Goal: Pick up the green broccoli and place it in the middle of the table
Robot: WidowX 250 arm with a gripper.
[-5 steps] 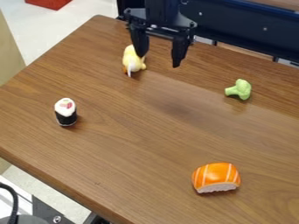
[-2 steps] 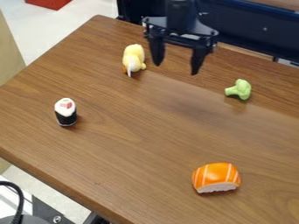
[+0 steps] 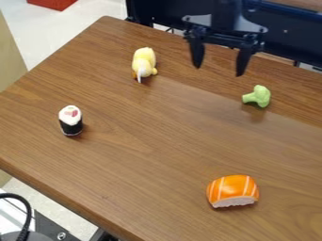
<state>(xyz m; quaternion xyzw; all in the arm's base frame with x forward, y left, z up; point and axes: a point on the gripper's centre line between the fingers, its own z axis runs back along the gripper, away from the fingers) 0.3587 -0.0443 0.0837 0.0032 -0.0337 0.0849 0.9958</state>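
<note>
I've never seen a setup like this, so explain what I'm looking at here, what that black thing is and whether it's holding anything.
The black thing is a robot arm, seen by a fixed camera looking down at a slant. Its two-fingered gripper is open and empty, above the wooden table. The toy broccoli is nearest. Also there: a yellow toy, a sushi roll and an orange-topped sushi piece.
</note>
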